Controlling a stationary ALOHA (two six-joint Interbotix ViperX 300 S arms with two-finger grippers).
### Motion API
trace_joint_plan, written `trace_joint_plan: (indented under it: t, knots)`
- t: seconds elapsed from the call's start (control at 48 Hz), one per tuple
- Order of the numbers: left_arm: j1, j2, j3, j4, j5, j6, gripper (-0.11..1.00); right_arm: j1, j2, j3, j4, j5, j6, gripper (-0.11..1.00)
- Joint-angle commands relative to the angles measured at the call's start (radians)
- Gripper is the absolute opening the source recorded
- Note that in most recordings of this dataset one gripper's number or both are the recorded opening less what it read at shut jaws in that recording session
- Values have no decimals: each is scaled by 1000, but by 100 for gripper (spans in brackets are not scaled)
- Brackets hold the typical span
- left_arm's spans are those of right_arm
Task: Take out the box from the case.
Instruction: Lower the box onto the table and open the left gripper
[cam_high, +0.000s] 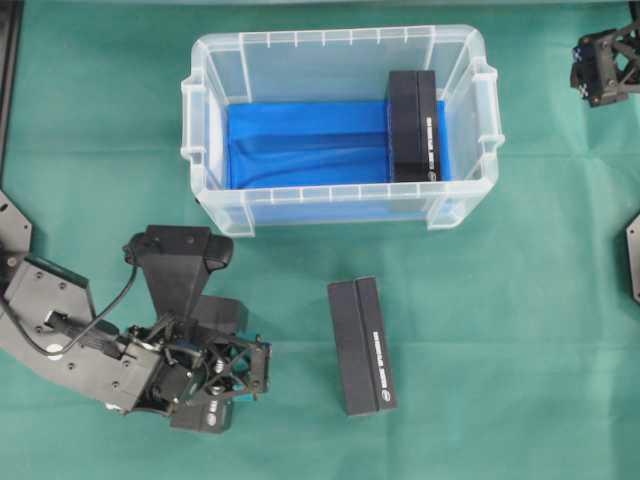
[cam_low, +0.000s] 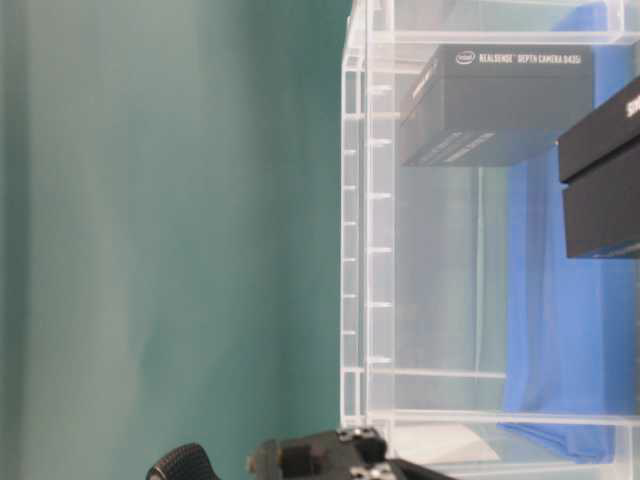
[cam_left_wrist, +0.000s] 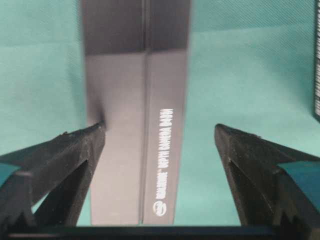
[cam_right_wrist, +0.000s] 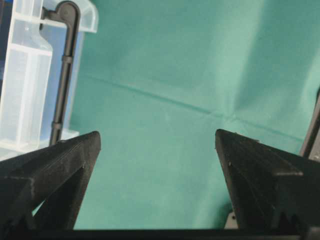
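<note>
A large clear, translucent plastic rectangular case (cam_high: 338, 130) with a ribbed rim and side handles is seen standing on the green-cloth-covered tabletop (cam_high: 520, 330), toward the far middle of the overhead view. Its bottom is lined with a blue cloth (cam_high: 300, 145). One long black rectangular cardboard box with white lettering (cam_high: 414, 126) is noted inside the case, lying against the right-hand end wall, on the blue cloth. In the table-level view that same box is seen through the clear wall, its white printed label readable. A second black rectangular box of the same kind (cam_high: 362, 345) is found outside the case, lying flat on the tabletop just in front of the near wall, apart from it. The left end effector (cam_high: 240, 372) is placed low at the near left, beside this outer box; in the left wrist view its fingers (cam_left_wrist: 60, 160) are spread wide, with another such box between them and nothing pinched, though the left finger tip appears to lie at the box's edge. The right end effector (cam_high: 605, 65) is held at the far right corner, well apart from the case; its fingers (cam_right_wrist: 55, 165) are spread wide over bare green cloth.
</note>
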Motion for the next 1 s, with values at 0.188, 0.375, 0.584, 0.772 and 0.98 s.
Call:
trace_joint_plan:
  t: [0.188,0.375,0.584,0.772,0.98]
  knots:
    - [-3,-20,-21,0,-18,-3,96,3,-5,-11,0,-5,0,94]
    - [-2,-34,-21,0,-18,-3,96,3,-5,-11,2,-6,0,94]
    - [14,-86,-44,0,-5,-3,96,3,-5,-11,0,-6,2,94]
    - [23,-140,-92,0,106,-2,96,3,-5,-11,0,-8,3,94]
    - [28,-183,-190,0,259,0,96,2,-5,-12,0,-8,3,94]
